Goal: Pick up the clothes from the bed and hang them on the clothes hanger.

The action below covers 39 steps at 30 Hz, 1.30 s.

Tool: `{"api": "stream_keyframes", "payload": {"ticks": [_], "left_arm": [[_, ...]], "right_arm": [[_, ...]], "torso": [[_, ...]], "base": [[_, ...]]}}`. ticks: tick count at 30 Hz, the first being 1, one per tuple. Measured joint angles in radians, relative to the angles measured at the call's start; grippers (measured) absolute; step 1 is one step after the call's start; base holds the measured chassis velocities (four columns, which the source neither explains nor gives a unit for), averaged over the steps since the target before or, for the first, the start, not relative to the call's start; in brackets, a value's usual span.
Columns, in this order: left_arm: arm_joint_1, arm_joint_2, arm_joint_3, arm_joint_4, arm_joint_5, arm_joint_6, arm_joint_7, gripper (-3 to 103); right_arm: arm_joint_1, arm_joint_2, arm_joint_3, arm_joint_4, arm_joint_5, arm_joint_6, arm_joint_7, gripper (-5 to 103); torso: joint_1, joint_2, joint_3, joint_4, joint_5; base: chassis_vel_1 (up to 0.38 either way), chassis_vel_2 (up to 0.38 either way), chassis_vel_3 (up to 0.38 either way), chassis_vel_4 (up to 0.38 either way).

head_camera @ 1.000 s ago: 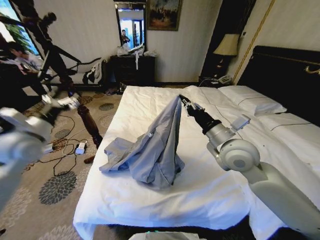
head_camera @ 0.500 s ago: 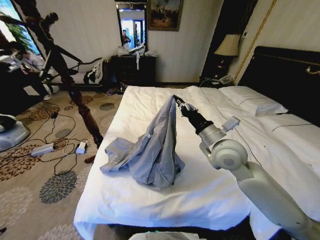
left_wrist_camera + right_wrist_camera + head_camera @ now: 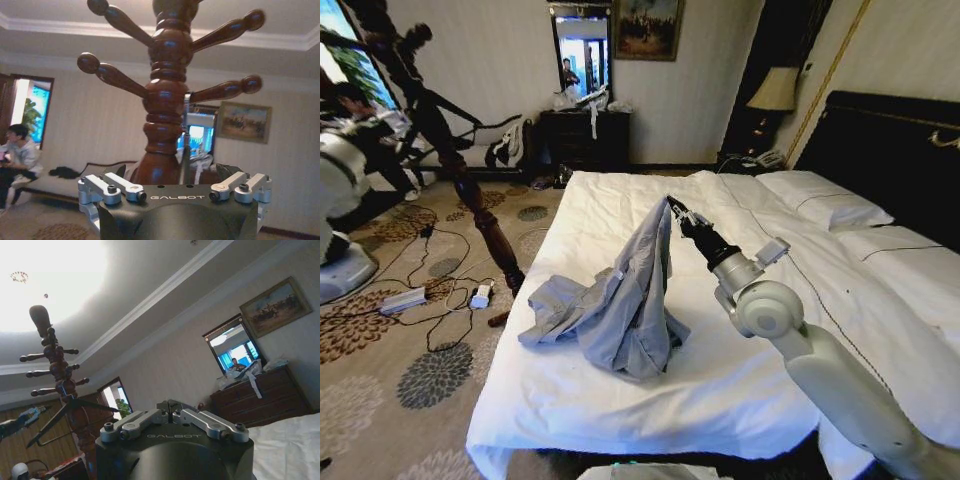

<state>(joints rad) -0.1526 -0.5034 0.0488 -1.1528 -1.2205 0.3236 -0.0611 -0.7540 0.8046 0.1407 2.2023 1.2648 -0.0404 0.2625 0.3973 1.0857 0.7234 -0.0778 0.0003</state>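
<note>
The clothes, a grey-blue shirt (image 3: 620,305), rise in a tent shape from the white bed (image 3: 740,380). My right gripper (image 3: 673,206) is shut on the shirt's peak and holds it up, while the lower folds and a sleeve still lie on the sheet. The clothes hanger, a dark wooden coat stand (image 3: 470,200), stands on the carpet left of the bed. Its pegs (image 3: 165,95) loom close in front of my left gripper (image 3: 175,191), which is open. In the head view my left arm (image 3: 335,175) is raised at the far left.
White pillows (image 3: 825,205) and a black headboard (image 3: 890,140) lie to the right. A dark dresser (image 3: 585,135) with a mirror stands at the back wall. Cables and a power strip (image 3: 405,298) lie on the patterned carpet by the stand's foot.
My right gripper has shifted a little to the left with the shirt's peak. My left arm has left the near left foreground and is now raised by the coat stand.
</note>
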Motion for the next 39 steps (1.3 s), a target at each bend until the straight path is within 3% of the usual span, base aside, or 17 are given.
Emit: {"api": "stream_keyframes", "payload": {"ticks": [2, 5, 6, 8, 9, 13, 20, 25, 29, 31, 33, 37, 39], "left_arm": [[-0.016, -0.005, 0.011, 0.011, 0.002, 0.01, 0.0, 100], [-0.106, -0.023, 0.101, 0.062, 0.006, 0.117, 0.015, 100], [-0.106, -0.023, 0.101, 0.062, 0.006, 0.117, 0.015, 100], [-0.151, -0.032, 0.165, 0.089, 0.005, 0.202, 0.032, 100], [-0.16, -0.034, 0.179, 0.096, 0.004, 0.217, 0.038, 100], [-0.195, -0.051, 0.226, 0.126, -0.008, 0.277, 0.074, 100], [-0.2, -0.052, 0.232, 0.122, -0.018, 0.307, 0.082, 96], [-0.197, -0.044, 0.229, 0.115, -0.022, 0.308, 0.081, 69], [-0.195, -0.038, 0.227, 0.109, -0.025, 0.308, 0.081, 58], [-0.195, -0.037, 0.227, 0.108, -0.025, 0.308, 0.081, 58], [-0.193, -0.031, 0.226, 0.102, -0.026, 0.304, 0.082, 42], [-0.191, -0.027, 0.226, 0.094, -0.026, 0.286, 0.088, 31], [-0.189, -0.026, 0.225, 0.087, -0.028, 0.261, 0.091, 20]], "right_arm": [[-0.002, -0.001, 0.001, 0.0, -0.001, 0.0, 0.0, 0], [-0.007, -0.003, 0.001, 0.0, -0.005, 0.0, 0.0, 0], [-0.007, -0.003, 0.001, 0.0, -0.005, 0.0, 0.0, 0], [-0.009, -0.002, 0.001, 0.0, -0.007, -0.001, 0.0, 0], [-0.01, -0.002, 0.001, 0.0, -0.008, -0.001, 0.0, 0], [-0.023, -0.002, 0.001, 0.005, -0.015, -0.001, 0.001, 0], [-0.039, -0.006, 0.009, 0.013, -0.021, -0.001, 0.001, 0], [-0.043, -0.01, 0.011, 0.015, -0.025, -0.001, 0.002, 0], [-0.041, -0.008, 0.006, 0.014, -0.027, -0.001, 0.003, 0], [-0.041, -0.007, 0.005, 0.013, -0.028, -0.001, 0.003, 0], [-0.041, -0.006, 0.002, 0.012, -0.032, -0.001, 0.003, 0], [-0.042, -0.006, 0.001, 0.009, -0.035, -0.001, 0.003, 0], [-0.04, -0.006, 0.001, 0.008, -0.036, -0.001, 0.003, 0]], "torso": [[0.0, 0.0, 0.0, 0.0001, -0.0002], [0.0, 0.0, 0.0, 0.0001, -0.0002], [0.0, 0.0, 0.0, 0.0001, -0.0002], [0.0, 0.0, 0.0, -0.0003, -0.0002], [0.0, 0.0, 0.0, -0.0003, -0.0003], [0.0, 0.0, 0.0, -0.0001, -0.0002], [0.0, 0.0, 0.0, -0.0001, -0.0002], [0.0, 0.0, 0.0, 0.0, -0.0002], [0.0, 0.0, 0.0, -0.0001, -0.0002], [0.0, 0.0, 0.0, -0.0001, -0.0003], [0.0, 0.0, 0.0, 0.0, -0.0003], [0.0, 0.0, 0.0, 0.0, -0.0003], [0.0, 0.0, 0.0, -0.0001, -0.0003]], "base": [[0.0, 0.0, 0.0, 0.0], [0.0, 0.0, 0.0, 0.0], [0.0, 0.0, 0.0, 0.0], [0.0, 0.0, 0.0, 0.0], [0.0, 0.0, 0.0, 0.0], [0.0, 0.0, 0.0, 0.0], [0.0, 0.0, 0.0, 0.0], [0.0, 0.0, 0.0, 0.0], [0.0, 0.0, 0.0, 0.0], [0.0, 0.0, 0.0, 0.0], [0.0, 0.0, 0.0, 0.0], [0.0, 0.0, 0.0, 0.0], [0.0, 0.0, 0.0, 0.0]]}}
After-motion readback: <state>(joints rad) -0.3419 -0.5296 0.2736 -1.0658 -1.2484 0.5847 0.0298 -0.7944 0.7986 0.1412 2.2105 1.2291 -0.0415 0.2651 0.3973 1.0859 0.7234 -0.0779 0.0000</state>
